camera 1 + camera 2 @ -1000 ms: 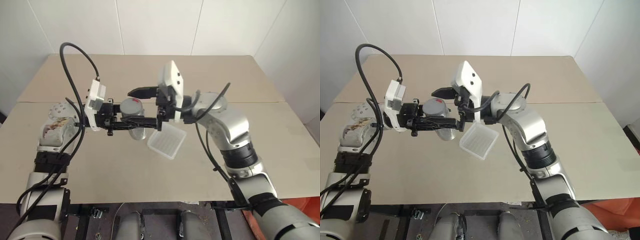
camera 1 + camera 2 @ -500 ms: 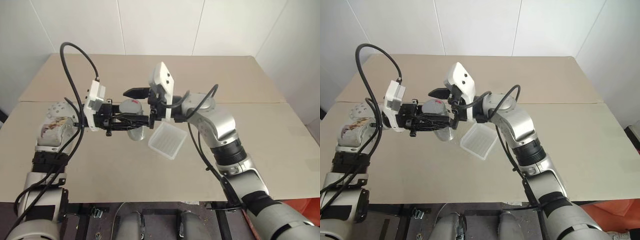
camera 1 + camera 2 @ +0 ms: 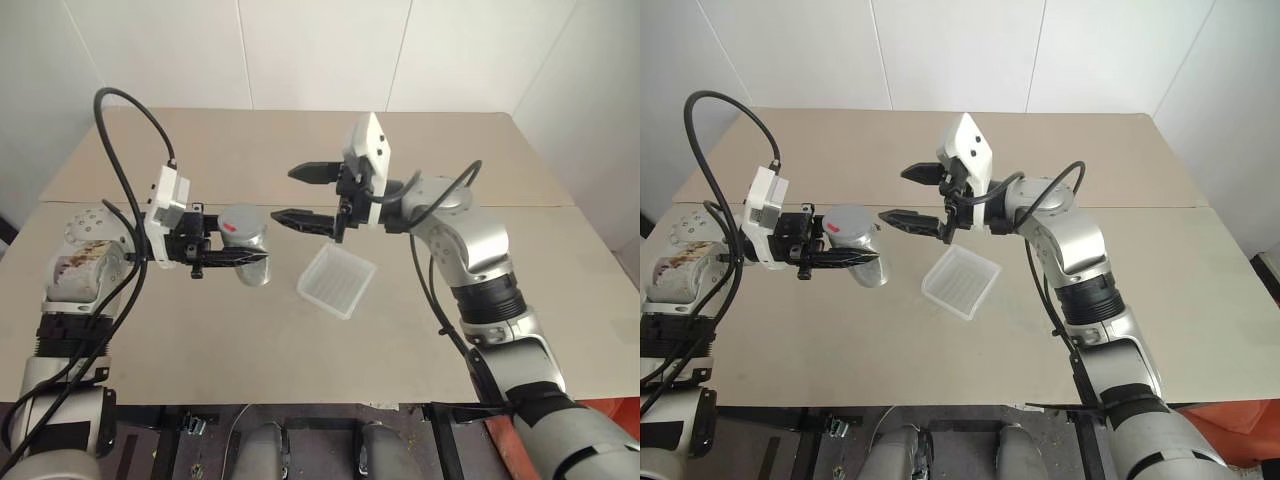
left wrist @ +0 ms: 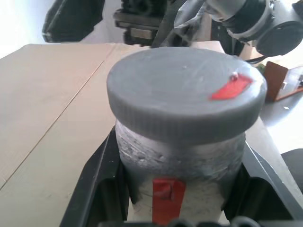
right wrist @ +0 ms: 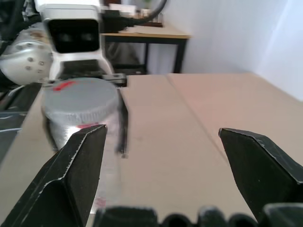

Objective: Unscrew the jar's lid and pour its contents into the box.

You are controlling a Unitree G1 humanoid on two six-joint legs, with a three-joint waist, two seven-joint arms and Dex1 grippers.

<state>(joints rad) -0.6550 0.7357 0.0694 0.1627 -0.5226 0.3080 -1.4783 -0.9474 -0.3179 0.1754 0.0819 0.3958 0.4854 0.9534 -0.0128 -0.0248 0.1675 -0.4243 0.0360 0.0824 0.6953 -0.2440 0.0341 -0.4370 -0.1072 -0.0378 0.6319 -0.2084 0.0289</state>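
The left arm reaches in from the left with its forearm raised over the table, wrist bent so the left gripper points level toward the right. Its two black fingers are clamped on the body of the jar, one on each side, just below the lid; the left wrist view shows the fingers pressed against the silvery wall with a red mark between them. The jar is held upright above the table, off its surface, and the grey lid sits on top of it, a red mark near its edge. The right arm comes in from the right, elbow bent and forearm lifted, with its gripper turned level to point left at the jar. The right gripper stands spread wide and holds nothing: one finger is higher and farther back, the other lower with its tip just beside the lid but apart from it. In the right wrist view the jar shows beyond the parted fingers. The box lies flat on the table, below the right gripper and just to the right of the jar, turned cornerwise. Whether the jar has contents cannot be told.
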